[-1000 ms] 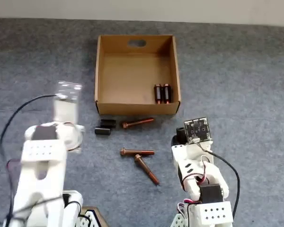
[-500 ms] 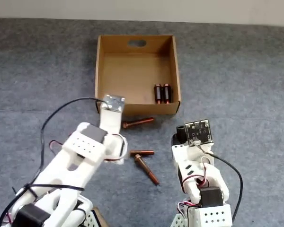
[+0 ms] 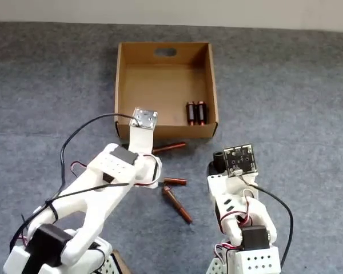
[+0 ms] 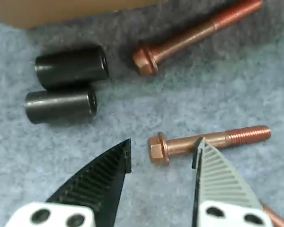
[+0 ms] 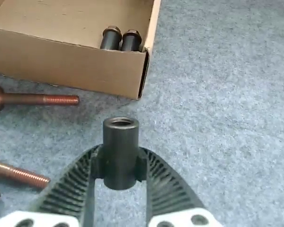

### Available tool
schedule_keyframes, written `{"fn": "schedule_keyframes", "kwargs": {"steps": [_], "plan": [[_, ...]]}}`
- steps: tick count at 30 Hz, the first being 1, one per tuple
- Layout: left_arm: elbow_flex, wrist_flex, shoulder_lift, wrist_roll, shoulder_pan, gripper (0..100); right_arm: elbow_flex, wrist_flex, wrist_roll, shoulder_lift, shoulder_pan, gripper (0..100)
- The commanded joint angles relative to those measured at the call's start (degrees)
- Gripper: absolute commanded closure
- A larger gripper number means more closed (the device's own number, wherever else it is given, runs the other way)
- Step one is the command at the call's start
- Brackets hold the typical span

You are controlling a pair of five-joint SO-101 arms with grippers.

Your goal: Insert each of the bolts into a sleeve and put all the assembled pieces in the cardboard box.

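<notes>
My left gripper (image 4: pixel 163 142) is open, its jaws on either side of the head end of a copper bolt (image 4: pixel 208 141) lying on the grey mat. Two black sleeves (image 4: pixel 71 66) lie side by side just beyond it, next to a second bolt (image 4: pixel 194 35). My right gripper (image 5: pixel 119 165) is shut on a black sleeve (image 5: pixel 119 151), held upright in front of the cardboard box (image 5: pixel 61 61). In the high view the left arm (image 3: pixel 120 171) reaches over the bolts (image 3: pixel 177 205) in front of the box (image 3: pixel 119 85). Two assembled pieces (image 3: pixel 196 112) lie in the box's near right corner.
The box's front wall (image 3: pixel 166 131) stands just beyond the loose bolts and sleeves. Open grey mat (image 3: pixel 286 114) lies to the right of the box. A third bolt (image 5: pixel 19 173) lies close by the left gripper.
The left arm has swung in from the left side of the table and now sits over the bolts, covering the two loose sleeves in the high view. The right arm has not moved.
</notes>
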Motion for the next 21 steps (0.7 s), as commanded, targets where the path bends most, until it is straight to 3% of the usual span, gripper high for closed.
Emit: {"fn": "schedule_keyframes", "kwargs": {"steps": [1,8,13,21], "plan": [[-0.57,-0.79,0.13,0.0,-0.13,84,1.45,0.31,-0.09,-1.1,0.57,99.2],[-0.13,-0.53,-1.45,-0.18,-6.46,100,1.45,0.31,-0.09,-1.1,0.57,99.2],[-0.57,1.67,-1.71,-0.7,-13.05,99,1.45,0.31,-0.09,-1.1,0.57,99.2],[-4.97,11.52,-1.71,-15.82,-18.33,99,1.45,0.31,-0.09,-1.1,0.57,99.2]]}}
